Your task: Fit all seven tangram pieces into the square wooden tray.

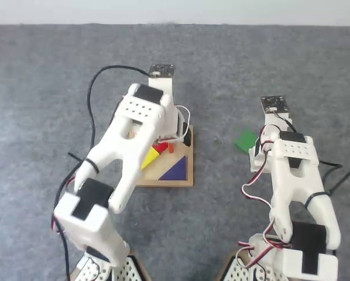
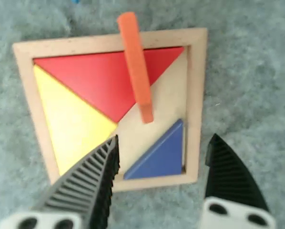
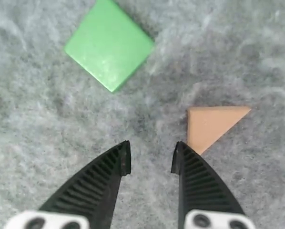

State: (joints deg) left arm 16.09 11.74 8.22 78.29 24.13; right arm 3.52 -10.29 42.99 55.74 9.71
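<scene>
**Q:** What is recorded inside the square wooden tray [image 2: 198, 95]?

**A:** Three pieces are seated flat. A red triangle [image 2: 92, 78] is set along one side. A yellow triangle [image 2: 68, 126] is set edge to edge with it. A blue triangle [image 2: 161, 155] is placed in a corner, apart from both. An orange piece [image 2: 135, 62] is laid unseated across the red triangle, with one end over the tray rim and the other above bare tray floor.

**Q:** And outside the tray?

**A:** A green square [image 3: 109, 45] and a tan triangle [image 3: 211, 124] are listed on the grey table cover [image 1: 46, 88]. They are near each other but not touching.

**Q:** How are the grippers entered?

**A:** The left gripper [image 2: 164, 139] is held above the tray by the blue triangle, jaws spread wide, nothing gripped. The right gripper [image 3: 152, 145] is held over the cover, jaws partly parted, nothing between them. The tan triangle is noted just beside one finger.
</scene>
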